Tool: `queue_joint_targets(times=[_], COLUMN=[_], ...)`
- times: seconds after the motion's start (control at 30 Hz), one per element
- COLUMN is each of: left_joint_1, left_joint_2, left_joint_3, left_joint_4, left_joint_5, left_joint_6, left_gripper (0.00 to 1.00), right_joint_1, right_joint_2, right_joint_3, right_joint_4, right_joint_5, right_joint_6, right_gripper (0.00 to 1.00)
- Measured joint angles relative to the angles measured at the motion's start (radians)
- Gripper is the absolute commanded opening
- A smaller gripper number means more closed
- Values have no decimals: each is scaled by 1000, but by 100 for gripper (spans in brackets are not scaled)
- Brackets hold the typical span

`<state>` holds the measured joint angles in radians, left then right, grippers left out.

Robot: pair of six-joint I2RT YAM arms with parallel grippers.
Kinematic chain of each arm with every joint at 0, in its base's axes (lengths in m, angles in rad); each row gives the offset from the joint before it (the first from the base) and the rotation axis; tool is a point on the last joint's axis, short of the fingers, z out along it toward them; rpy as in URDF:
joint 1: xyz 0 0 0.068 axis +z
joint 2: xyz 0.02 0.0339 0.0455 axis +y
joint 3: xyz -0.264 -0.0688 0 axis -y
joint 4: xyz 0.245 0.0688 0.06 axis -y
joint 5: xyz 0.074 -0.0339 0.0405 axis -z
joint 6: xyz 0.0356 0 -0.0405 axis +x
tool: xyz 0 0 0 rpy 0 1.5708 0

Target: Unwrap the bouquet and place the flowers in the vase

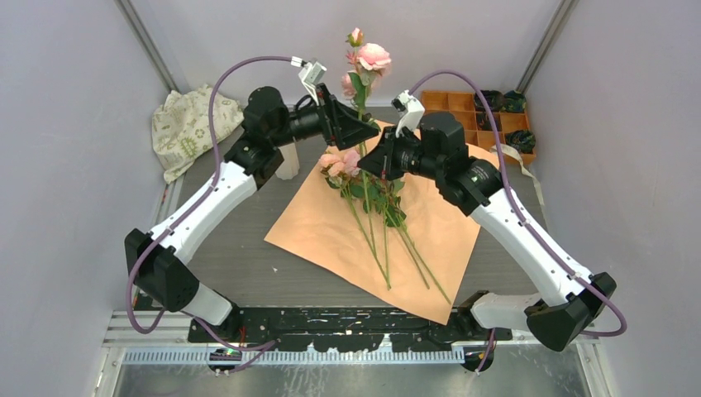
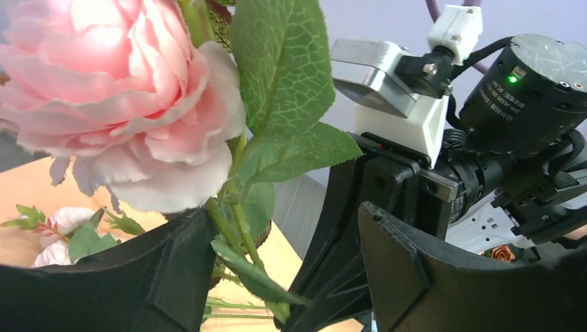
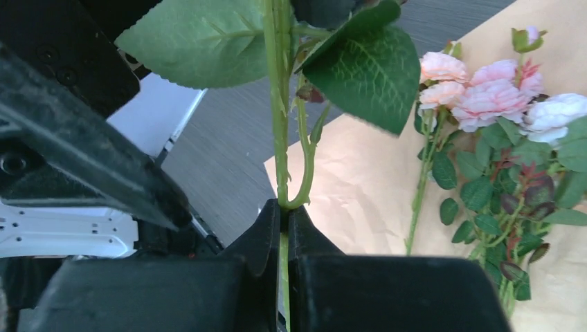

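vase [image 1: 288, 165] mostly hidden behind left arm [image 1: 207, 203], pink bloom [image 2: 118, 104] cropped top-left

Left arm [image 1: 219, 186] and right arm [image 1: 496, 207] flank the raised stem [image 1: 361, 106]; near-left table [image 1: 240, 256] open.

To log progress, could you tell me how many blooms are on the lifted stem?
3: a small bud on top, a large pink rose below, a smaller bloom lower left; leaves may hide others.
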<state>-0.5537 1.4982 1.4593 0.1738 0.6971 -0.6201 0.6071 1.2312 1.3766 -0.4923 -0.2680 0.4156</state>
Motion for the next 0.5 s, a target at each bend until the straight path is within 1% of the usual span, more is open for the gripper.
queue_joint_targets(times=[0.07, 0.1, 0.17, 0.23, 0.37, 0.43, 0.47, 0.5], left_joint_1=[-12, -14, -11, -10, -9, -9, -10, -12], left_joint_2=[8, 9, 10, 10, 6, -5, -17, -33], left_joint_3=[10, 13, 14, 14, 14, 8, 2, -7], left_joint_4=[8, 12, 16, 16, 6, -3, -7, -10], left_joint_5=[0, 0, -7, -20, -62, -87, -100, -113], left_joint_6=[8, 13, 23, 32, 72, 88, 95, 104], left_gripper=[65, 60, 45, 34, 18, 14, 12, 11], right_joint_1=[0, -1, -2, -2, -2, -1, -1, 0], right_joint_2=[8, 13, 18, 19, 17, 14, 12, 12], right_joint_3=[2, 5, 6, 6, 5, 5, 5, 5], right_joint_4=[14, 22, 40, 50, 58, 60, 60, 63], right_joint_5=[-27, -40, -58, -72, -77, -79, -79, -81], right_joint_6=[14, 25, 38, 48, 52, 52, 51, 51], right_gripper=[1, 1, 1, 1, 1, 1, 3, 12])
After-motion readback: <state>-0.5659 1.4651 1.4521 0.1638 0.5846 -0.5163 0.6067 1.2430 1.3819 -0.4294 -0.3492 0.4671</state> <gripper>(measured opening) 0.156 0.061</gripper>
